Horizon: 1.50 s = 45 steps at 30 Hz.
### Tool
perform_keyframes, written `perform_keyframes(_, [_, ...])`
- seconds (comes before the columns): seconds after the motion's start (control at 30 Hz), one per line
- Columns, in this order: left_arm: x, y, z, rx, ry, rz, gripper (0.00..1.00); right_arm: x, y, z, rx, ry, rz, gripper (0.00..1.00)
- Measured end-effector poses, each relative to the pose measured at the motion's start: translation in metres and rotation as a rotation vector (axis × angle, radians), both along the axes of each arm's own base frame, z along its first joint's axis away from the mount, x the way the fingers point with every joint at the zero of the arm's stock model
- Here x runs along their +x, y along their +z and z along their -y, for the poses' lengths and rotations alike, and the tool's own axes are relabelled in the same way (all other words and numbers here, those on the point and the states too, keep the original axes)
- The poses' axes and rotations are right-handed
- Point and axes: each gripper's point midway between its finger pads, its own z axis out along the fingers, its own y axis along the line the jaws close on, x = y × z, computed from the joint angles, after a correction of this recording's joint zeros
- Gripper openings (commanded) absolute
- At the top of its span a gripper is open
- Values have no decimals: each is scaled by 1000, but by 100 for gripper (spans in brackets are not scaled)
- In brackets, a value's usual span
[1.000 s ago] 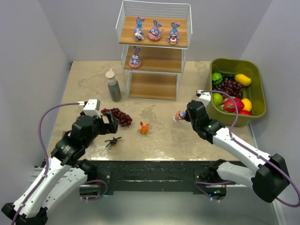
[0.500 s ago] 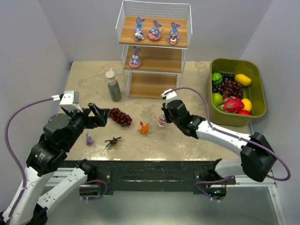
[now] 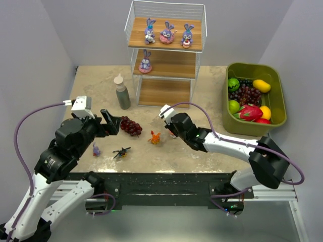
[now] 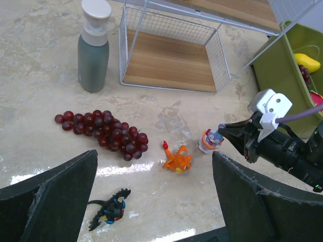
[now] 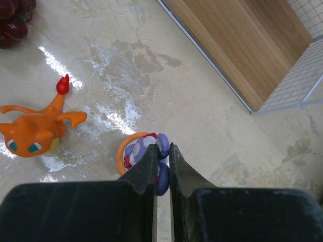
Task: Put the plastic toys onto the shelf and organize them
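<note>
Left pincer (image 4: 154, 160): black jaws spread wide with nothing between them, hovering at the left of the top view over the beige marbled table (image 3: 91, 85).
Small purple plastic bunny (image 3: 95, 149): on the table at lower left, beside the left arm and clear of its fingers.
Black plastic bug (image 3: 121, 151): just right of that bunny; in the left wrist view it lies by the lower-left finger, not touching.
Grey-green bottle with white cap (image 3: 121, 92): upright, left of the shelf.
Dark red grape bunch (image 3: 130, 125): lying between the bottle and the bug.
Orange plastic creature (image 3: 155, 137): mid-table, just left of the right pincer, apart from it.
White wire shelf with three wooden boards (image 3: 164, 93): top centre; row of three purple bunnies (image 3: 167, 33) on the top board, single purple bunny (image 3: 145, 62) on the middle board.
Right pincer (image 5: 162, 148): jaws pressed together on the ear of a purple bunny with an orange ring (image 5: 132, 154); the toy sits at the fingertips, in front of the shelf's bottom board. Whether it touches the table I cannot tell.
Olive-green fruit bin (image 3: 281, 96): far right.
</note>
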Motion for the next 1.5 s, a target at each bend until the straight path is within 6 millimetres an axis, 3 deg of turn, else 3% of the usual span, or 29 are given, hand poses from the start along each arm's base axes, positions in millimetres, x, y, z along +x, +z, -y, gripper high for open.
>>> perform_keyframes(0.3, [-1,-2,0,1,-1,0,99,3,-5,7,-22,-4,50,2])
perform_keyframes(0.43, [-2,-1,-1,-2,-1,6,100,2,-6,8,-24,-6,72,28])
perform_keyframes(0.47, [-2,0,-1,-3,0,7,99,1,-6,8,-28,-5,77,42])
perform_keyframes(0.5, [-2,0,-1,-4,0,9,100,-1,-6,9,-29,-3,82,48])
perform_keyframes(0.67, [-3,1,-2,-7,0,15,99,-7,4,12,-12,0,112,70])
perform_keyframes(1.03, [-6,4,-4,-12,1,26,99,-17,54,16,175,-79,137,89])
perform_keyframes(1.27, [-7,-7,2,-43,-19,27,99,-31,78,24,483,-283,19,97])
perform_keyframes(1.37, [-4,-26,9,-55,-38,-4,100,-40,70,24,595,-361,-45,98])
perform_keyframes(1.5, [-3,-49,15,-54,-51,-49,100,-61,29,22,639,-437,-138,97])
